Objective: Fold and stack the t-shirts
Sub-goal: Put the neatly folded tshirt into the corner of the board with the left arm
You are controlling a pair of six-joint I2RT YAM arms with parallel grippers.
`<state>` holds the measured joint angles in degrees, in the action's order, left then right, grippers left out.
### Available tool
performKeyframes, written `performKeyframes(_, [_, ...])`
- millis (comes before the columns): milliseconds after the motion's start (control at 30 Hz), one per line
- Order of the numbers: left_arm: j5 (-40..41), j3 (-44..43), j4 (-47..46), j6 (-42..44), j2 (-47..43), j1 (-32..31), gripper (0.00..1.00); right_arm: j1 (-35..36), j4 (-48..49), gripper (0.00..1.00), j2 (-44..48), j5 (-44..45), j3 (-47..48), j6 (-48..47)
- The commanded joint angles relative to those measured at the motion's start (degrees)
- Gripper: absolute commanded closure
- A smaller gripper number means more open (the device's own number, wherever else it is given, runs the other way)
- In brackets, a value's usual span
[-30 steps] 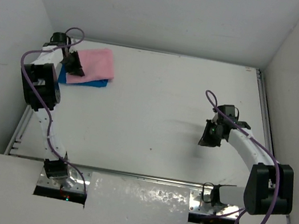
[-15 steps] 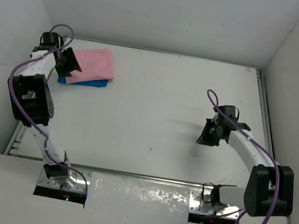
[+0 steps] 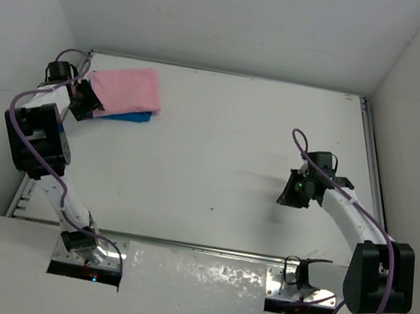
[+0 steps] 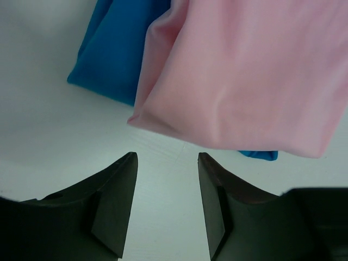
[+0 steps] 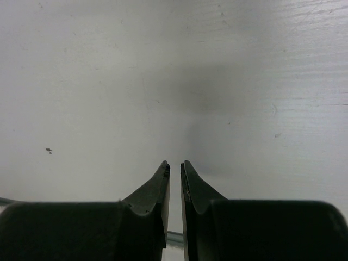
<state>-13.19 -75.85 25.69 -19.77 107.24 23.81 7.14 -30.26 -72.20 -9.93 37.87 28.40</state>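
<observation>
While the pink shirt (image 3: 129, 86) lies folded on top of the blue shirt (image 3: 134, 117) at the far left corner of the table (image 3: 233, 120), your left gripper (image 4: 166, 156) sits just beside the stack's near left edge. Its jaws are apart, with nothing between them. A strip of blue shows beneath the pink along its near edge. Your right gripper (image 5: 174, 163) hovers over bare table well to the right. Its jaws are almost together, with only a sliver of gap, and hold nothing. The stacking step looks finished or nearly so, since both shirts are folded and one rests on the other. The next move probably calls for drawing your left arm clear without snagging the pink edge. A light nudge could come first if you want the two shirts squared up.
</observation>
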Motion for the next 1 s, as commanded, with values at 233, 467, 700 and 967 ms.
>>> performKeyframes(233, [-3.7,2.6,-8.1,3.7,-0.3,1.4,0.54,-1.2,0.5,0.88,1.5,0.6,0.0,-0.8])
performKeyframes(467, [-5.3,9.6,-17.0,-1.0,-4.1,2.9,0.53,-1.3,0.0,0.88,0.1,0.2,1.3,-1.3])
performKeyframes(700, [-9.2,11.7,-23.8,-3.5,-1.2,3.2,0.5,-1.9,-1.4,0.88,0.7,1.0,1.7,-2.4])
performKeyframes(967, [-10.3,11.1,-26.8,-3.7,-0.5,3.2,0.57,-2.7,-1.1,0.88,0.9,0.9,0.5,-2.5])
